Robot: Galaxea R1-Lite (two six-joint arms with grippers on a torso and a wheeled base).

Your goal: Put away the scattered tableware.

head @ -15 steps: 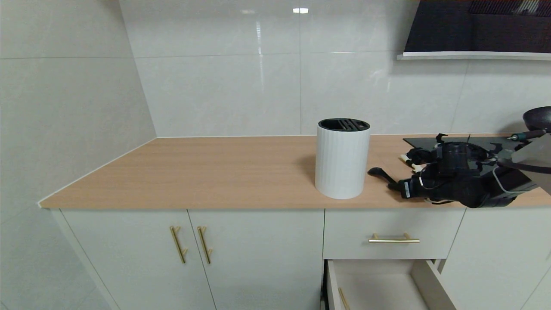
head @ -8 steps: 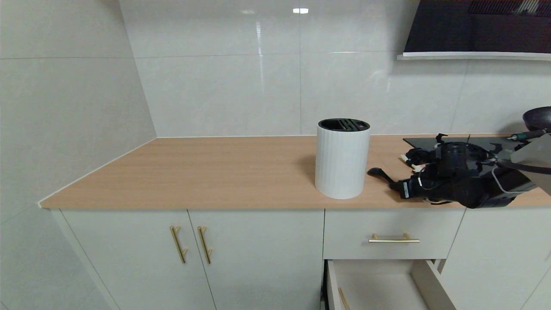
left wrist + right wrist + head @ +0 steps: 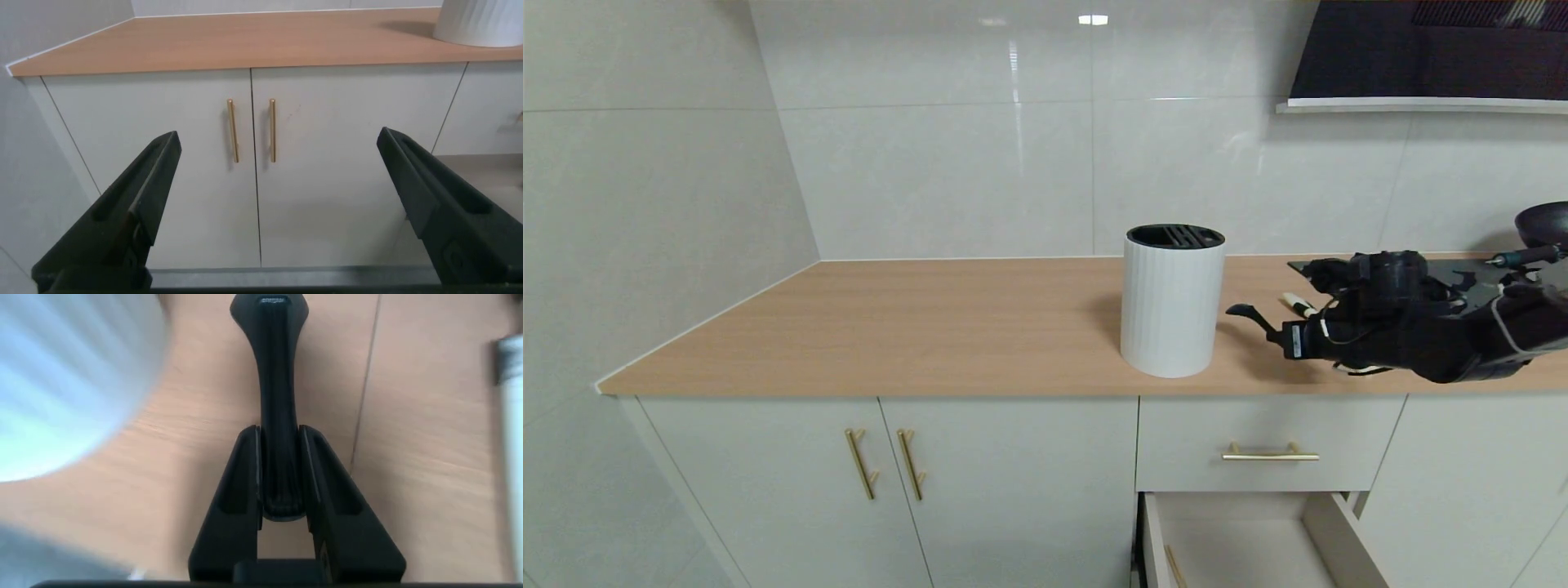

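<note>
A white ribbed holder (image 3: pixel 1173 302) with a black slotted top stands on the wooden counter (image 3: pixel 931 327); its side also appears in the left wrist view (image 3: pixel 482 20) and the right wrist view (image 3: pixel 65 376). Just to its right, my right gripper (image 3: pixel 1281 336) is shut on a black-handled utensil (image 3: pixel 1245 314), held slightly above the counter with the head end pointing at the holder. The right wrist view has the fingers (image 3: pixel 241 469) clamped on that handle (image 3: pixel 274 343). A white-handled utensil (image 3: pixel 1297 305) lies behind it. My left gripper (image 3: pixel 278 143) hangs open, low in front of the cabinet doors.
A black cooktop (image 3: pixel 1380 268) with a dark pan (image 3: pixel 1543 222) sits at the counter's far right. Below the counter a drawer (image 3: pixel 1241 539) stands pulled out under a closed one. Double doors with gold handles (image 3: pixel 252 131) face the left gripper.
My right gripper has risen a little off the counter with the black-handled utensil in it, and the white-handled utensil behind it is still partly in view. The holder has not moved.
</note>
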